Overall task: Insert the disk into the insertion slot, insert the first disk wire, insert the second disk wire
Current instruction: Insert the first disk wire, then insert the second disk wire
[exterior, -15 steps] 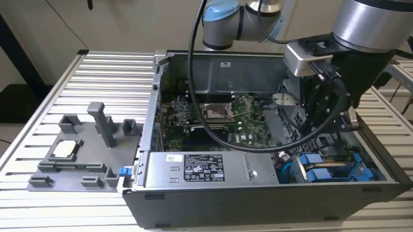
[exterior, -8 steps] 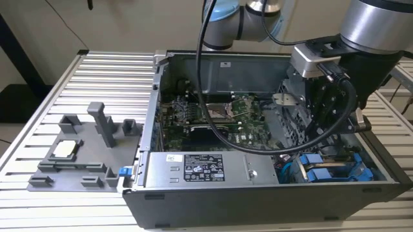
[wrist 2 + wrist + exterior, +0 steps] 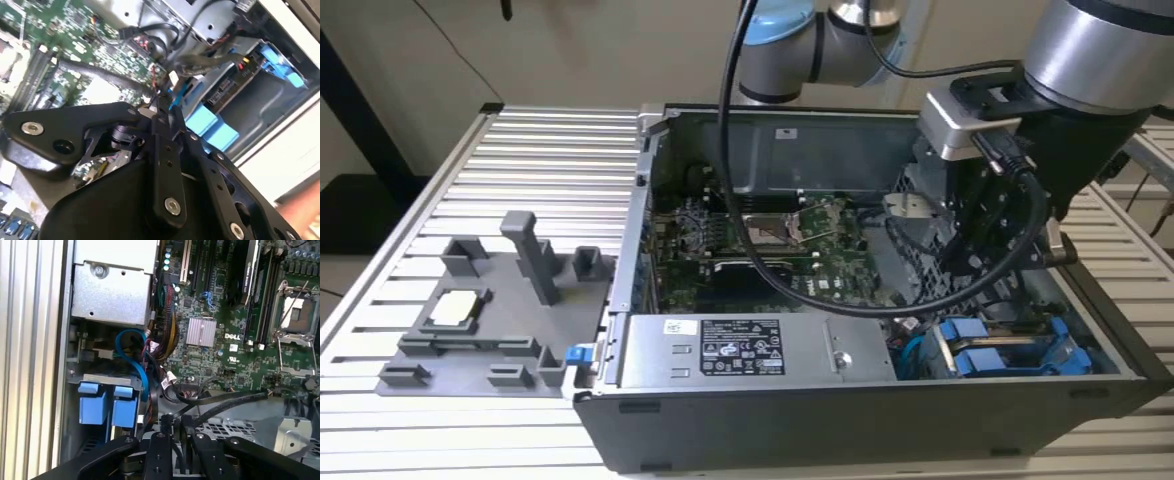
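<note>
The disk [image 3: 1001,352] in its bright blue carrier sits in the insertion slot [image 3: 923,352] at the case's front corner, on the exterior view's right. Its blue tabs [image 3: 106,407] and its connector end [image 3: 227,90] face the case interior. My gripper [image 3: 983,235] hangs inside the case above and behind the disk. Its black fingers [image 3: 161,432] stand close together, shut on a black disk wire [image 3: 225,401] that runs off across the motherboard edge. In the second wrist view the fingertips [image 3: 159,111] sit a short way from the disk's connectors. A blue wire [image 3: 134,342] loops beside the disk.
The green motherboard [image 3: 774,245] fills the case floor and the grey power supply [image 3: 747,350] lies along the front wall. A perforated metal cage [image 3: 235,427] is under the gripper. Left of the case, a grey fixture [image 3: 494,310] holds a processor on the slatted table [image 3: 400,420].
</note>
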Motion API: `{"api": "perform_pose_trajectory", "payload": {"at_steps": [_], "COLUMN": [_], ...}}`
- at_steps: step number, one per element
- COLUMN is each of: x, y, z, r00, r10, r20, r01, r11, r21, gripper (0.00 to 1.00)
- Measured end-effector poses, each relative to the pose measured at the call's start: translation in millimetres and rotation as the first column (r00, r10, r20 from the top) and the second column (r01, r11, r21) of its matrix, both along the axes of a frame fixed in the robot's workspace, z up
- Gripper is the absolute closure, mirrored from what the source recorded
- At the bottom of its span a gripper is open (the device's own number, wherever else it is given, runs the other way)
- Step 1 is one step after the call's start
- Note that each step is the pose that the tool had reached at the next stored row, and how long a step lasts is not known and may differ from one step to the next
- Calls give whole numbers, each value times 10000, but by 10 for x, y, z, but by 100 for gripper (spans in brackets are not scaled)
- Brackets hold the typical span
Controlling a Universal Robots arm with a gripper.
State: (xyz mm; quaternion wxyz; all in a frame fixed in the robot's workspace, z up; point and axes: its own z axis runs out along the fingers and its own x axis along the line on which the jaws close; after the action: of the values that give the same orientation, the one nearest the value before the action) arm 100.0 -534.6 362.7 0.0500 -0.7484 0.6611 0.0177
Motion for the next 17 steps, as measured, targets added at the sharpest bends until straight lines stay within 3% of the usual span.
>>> {"api": "perform_pose_trajectory", "payload": {"at_steps": [1, 5, 6, 7, 11, 14, 17], "x": [-1, -23, -38, -58, -130, -138, -140], "y": [0, 0, 0, -1, -3, -4, -4], "z": [-1, -4, -5, -5, -7, -8, -6], "r00": [10000, 9998, 9997, 9996, 9991, 9988, 9988], "r10": [49, 213, 241, 276, 420, 480, 498], "r20": [0, 11, 15, 17, 22, 23, 25], "r01": [-49, -213, -241, -276, -420, -479, -497], "r11": [9998, 9958, 9942, 9933, 9907, 9903, 9902], "r21": [175, 890, 1044, 1125, 1297, 1302, 1301], "gripper": [76, 76, 76, 76, 76, 84, 84]}}
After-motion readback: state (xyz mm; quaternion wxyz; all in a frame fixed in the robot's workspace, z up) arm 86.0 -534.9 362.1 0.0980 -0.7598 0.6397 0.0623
